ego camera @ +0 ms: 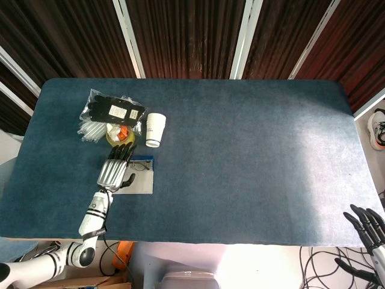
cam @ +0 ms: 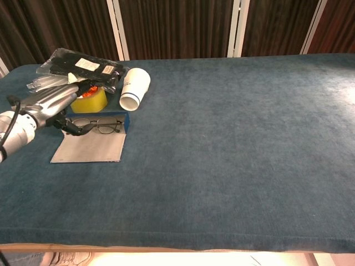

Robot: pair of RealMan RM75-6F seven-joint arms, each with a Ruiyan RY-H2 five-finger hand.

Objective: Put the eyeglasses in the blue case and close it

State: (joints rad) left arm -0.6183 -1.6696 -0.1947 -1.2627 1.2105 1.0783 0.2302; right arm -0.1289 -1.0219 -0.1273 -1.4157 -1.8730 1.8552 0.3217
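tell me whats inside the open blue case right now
The eyeglasses lie in the blue case, near its far edge, with the left hand over them. The hand hides part of the frame; whether the fingers grip it is unclear.

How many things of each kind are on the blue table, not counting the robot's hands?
Eyeglasses: 1
Blue case, lying open: 1
White paper cup, on its side: 1
Yellow tape roll: 1
Plastic bag of black gloves: 1
Orange-and-white item, inside the tape roll: 1
Bundle of clear plastic tubes: 1
Total: 7
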